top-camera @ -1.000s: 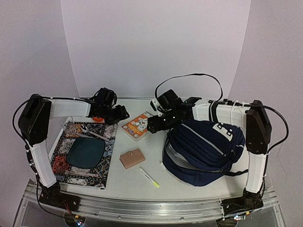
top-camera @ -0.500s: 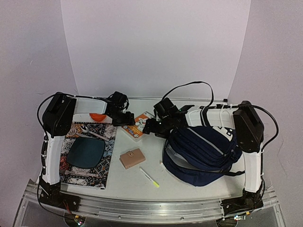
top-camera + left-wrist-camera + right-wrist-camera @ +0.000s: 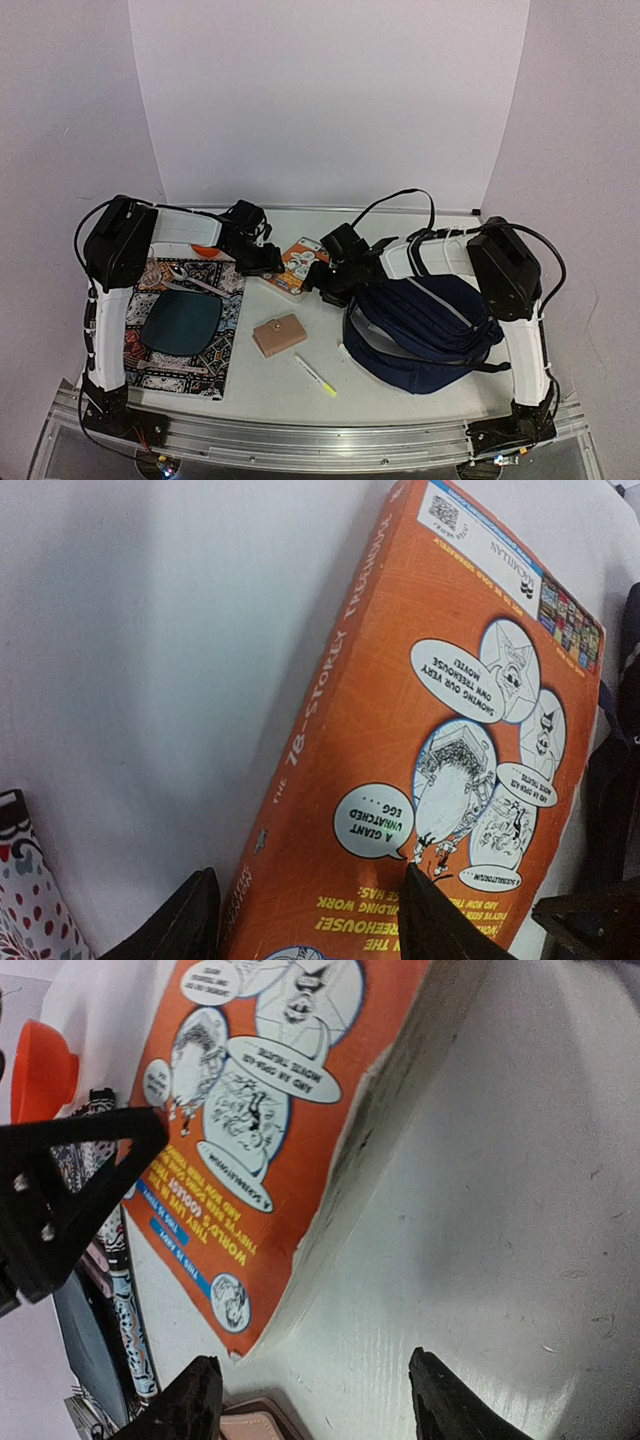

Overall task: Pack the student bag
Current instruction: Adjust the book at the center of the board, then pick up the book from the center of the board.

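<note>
Two hands meet at one orange paperback lying flat at the back middle of the tabletop. We read the spine, running upward in the left wrist view: "THE 78-STOREY TREEHOUSE". Cover bubbles read "A GIANT UNHATCHED EGG..." and "SHOWING OUR VERY OWN TREEHOUSE MOVIE!", and one looks like "AN OPEN AIR MOVIE THEATRE". The publisher mark at the far corner looks like "MACMILLAN", but it is small and we are not sure. The yellow text at the near edge is cut off, so we skip it.

The left hand is released, fingers apart. One finger is off the spine side over the tabletop, the other over the cover. We cannot tell if either touches the book. The right hand is released too, fingers spread, with bare tabletop and the book's page-edge corner ahead of them and nothing between the pads.

The student bag, navy with thin grey stripes, lies on the right half of the tabletop under the right forearm, near the book. Any label on it is too small to read.

On the left half a patterned black-red-white mat carries a dark teal oval and a spoon, with an orange bowl at its far edge. A tan wallet and a yellow pen lie between the mat and the bag.
</note>
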